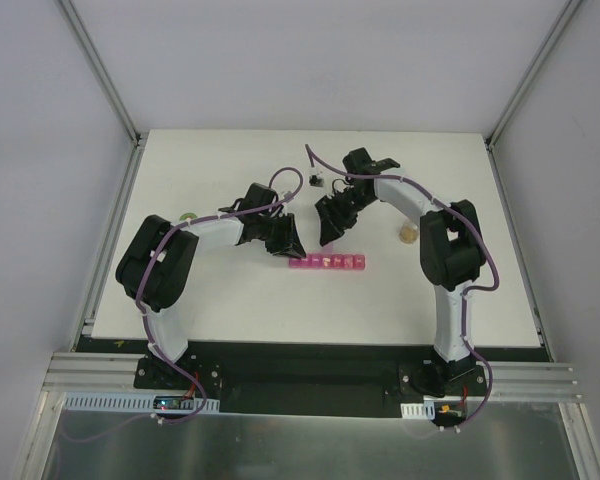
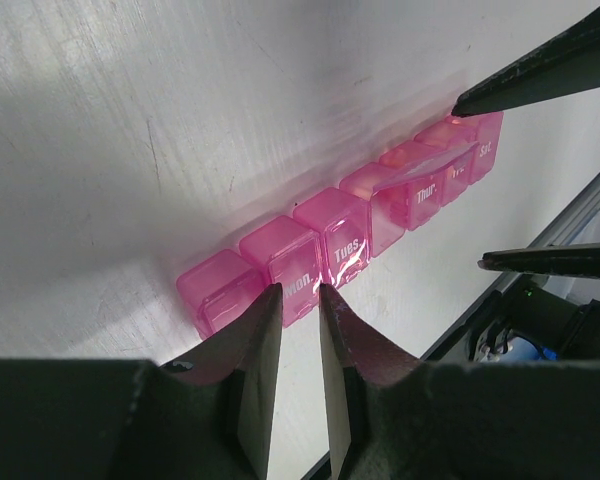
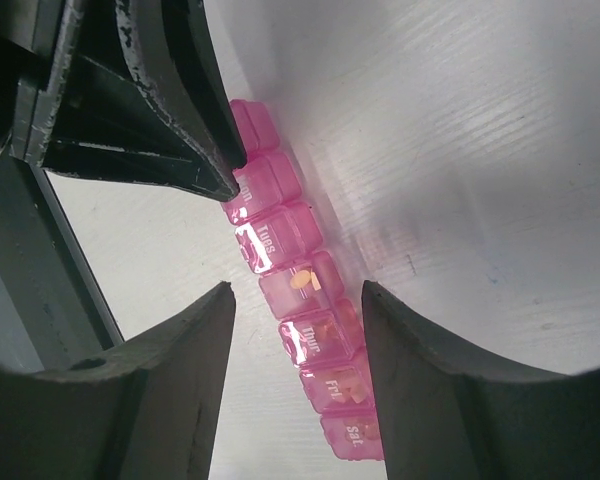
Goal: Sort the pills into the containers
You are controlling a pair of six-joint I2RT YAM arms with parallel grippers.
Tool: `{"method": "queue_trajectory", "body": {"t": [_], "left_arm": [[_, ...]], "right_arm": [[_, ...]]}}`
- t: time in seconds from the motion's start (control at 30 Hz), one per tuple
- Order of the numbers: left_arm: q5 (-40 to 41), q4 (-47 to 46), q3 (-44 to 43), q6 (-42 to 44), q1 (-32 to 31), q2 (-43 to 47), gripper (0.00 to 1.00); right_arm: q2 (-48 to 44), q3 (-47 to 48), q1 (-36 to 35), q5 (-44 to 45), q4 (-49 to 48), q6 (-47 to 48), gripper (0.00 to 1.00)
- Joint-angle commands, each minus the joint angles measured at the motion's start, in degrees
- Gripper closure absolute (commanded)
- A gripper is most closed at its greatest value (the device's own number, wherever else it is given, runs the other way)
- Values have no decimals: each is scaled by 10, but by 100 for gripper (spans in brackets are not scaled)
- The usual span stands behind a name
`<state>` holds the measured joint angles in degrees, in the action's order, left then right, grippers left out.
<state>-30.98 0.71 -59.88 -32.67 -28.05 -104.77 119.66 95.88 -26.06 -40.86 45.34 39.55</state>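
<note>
I am holding the left gripper [image 2: 300, 292] with its fingers drawn together on nothing. Its tips are bearing on the containers [image 2: 330, 240] at about the Mon and Tues cells, right in front of the fingertips. I judge this is pinning the light strip to the table [image 2: 130, 150] so it is not sliding or tipping while the other hand is working. The right gripper [image 3: 296, 292] is hanging over the same strip with its jaws apart and empty, one finger to each side of the row and clear of it, with the middle cells lying between them. That reads to me as a stance for dropping a pill or working a lid, though I cannot tell which. The strip is showing as glossy, see-through bright pink: squarish cells joined in one line, with white day lettering on their front faces. Beyond the left fingertips, a lid near the middle is standing tilted up. Between the right jaws an orange pill [image 3: 300, 281] is lying in one cell. Pale bits are showing in the cells nearer that wrist, too blurred to name.
</note>
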Motion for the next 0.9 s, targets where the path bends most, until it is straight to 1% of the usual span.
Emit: {"method": "queue_trajectory", "body": {"t": [0.0, 0.13, 0.17, 0.33, 0.63, 0.77, 0.87], "left_arm": [[31, 39, 3, 7, 2, -19, 78], [31, 39, 3, 6, 4, -21, 78], [30, 39, 3, 5, 3, -22, 78], [30, 39, 5, 3, 4, -25, 80], [29, 39, 3, 2, 7, -27, 80], [29, 39, 3, 2, 8, -28, 80], [30, 39, 4, 3, 8, -26, 80]], "right_arm": [[-16, -2, -1, -24, 19, 27, 45], [-30, -13, -6, -40, 30, 38, 52], [-31, -13, -9, -42, 39, 40, 57], [-43, -22, -17, -48, 46, 43, 64], [-66, -43, -29, -45, 49, 40, 63], [-51, -45, -29, -16, 50, 26, 64], [-38, -43, -28, -11, 49, 19, 64]]}}
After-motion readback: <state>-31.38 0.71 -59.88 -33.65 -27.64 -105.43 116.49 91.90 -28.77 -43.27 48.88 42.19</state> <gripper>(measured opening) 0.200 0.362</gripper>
